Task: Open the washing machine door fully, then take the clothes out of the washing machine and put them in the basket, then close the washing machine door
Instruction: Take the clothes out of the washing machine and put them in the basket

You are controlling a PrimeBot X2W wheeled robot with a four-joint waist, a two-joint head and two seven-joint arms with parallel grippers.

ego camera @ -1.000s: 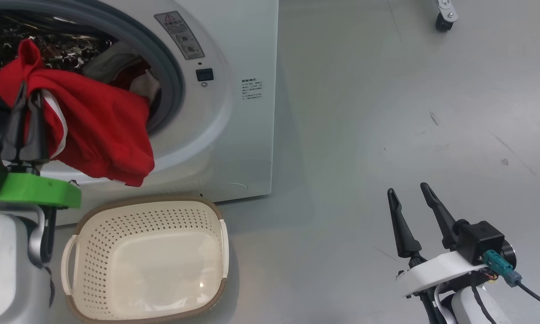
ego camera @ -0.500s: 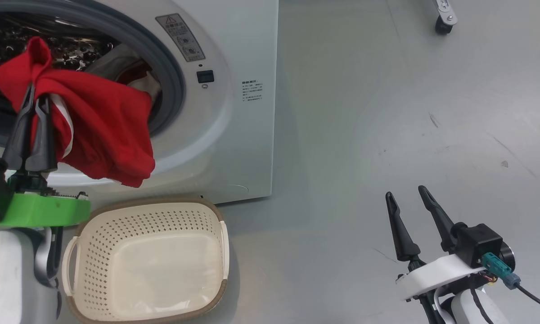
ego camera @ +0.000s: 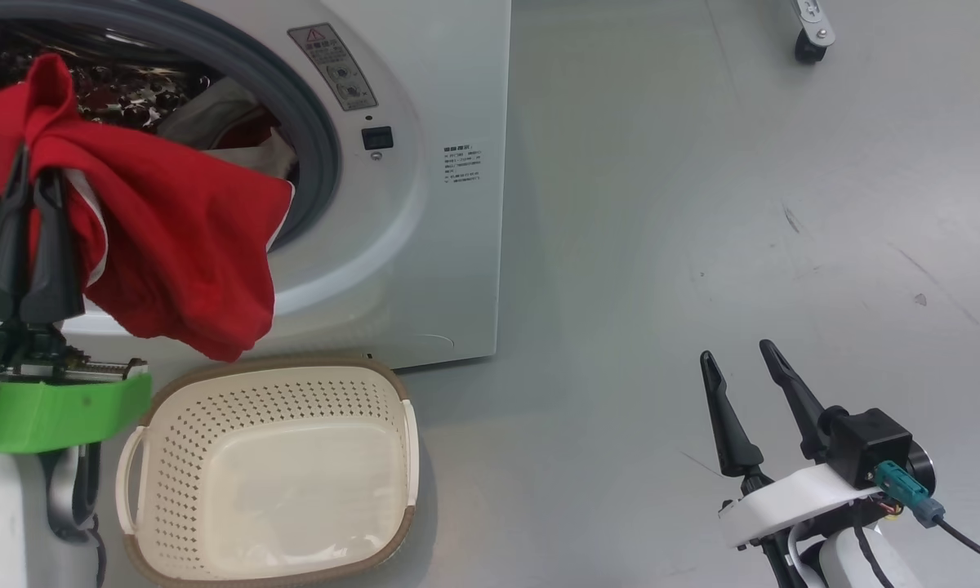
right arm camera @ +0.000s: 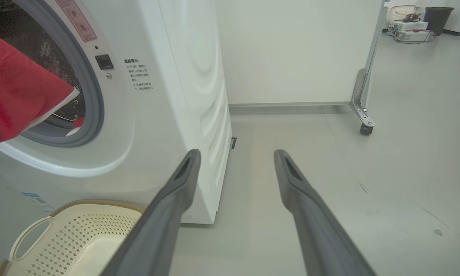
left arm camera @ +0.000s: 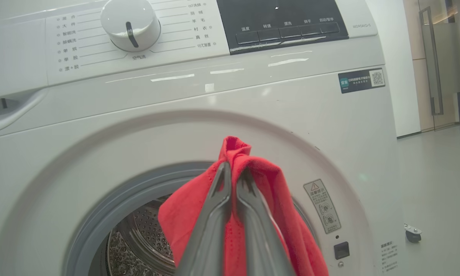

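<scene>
My left gripper (ego camera: 37, 163) is shut on a bright red garment (ego camera: 180, 237), one of the clothes, held up in front of the washing machine (ego camera: 441, 245) and its grey-rimmed drum mouth (ego camera: 318, 163). In the left wrist view the fingers (left arm camera: 214, 214) pinch a bunched fold of the red cloth (left arm camera: 268, 184). Its hem hangs just above the far left rim of the cream basket (ego camera: 294, 362), which stands on the floor before the machine. More clothes (ego camera: 237, 135) lie inside the drum. My right gripper (ego camera: 737, 351) is open over bare floor at the lower right. The washing machine door is out of view.
A caster wheel (ego camera: 808, 45) of a white partition stands on the grey floor at the far right. In the right wrist view the basket (right arm camera: 73, 230) sits left of my open fingers (right arm camera: 168, 203), beside the washer's front corner.
My left arm has risen a little with the red garment, whose hem now looks closer to the basket rim in the head view. The right gripper has barely moved.
</scene>
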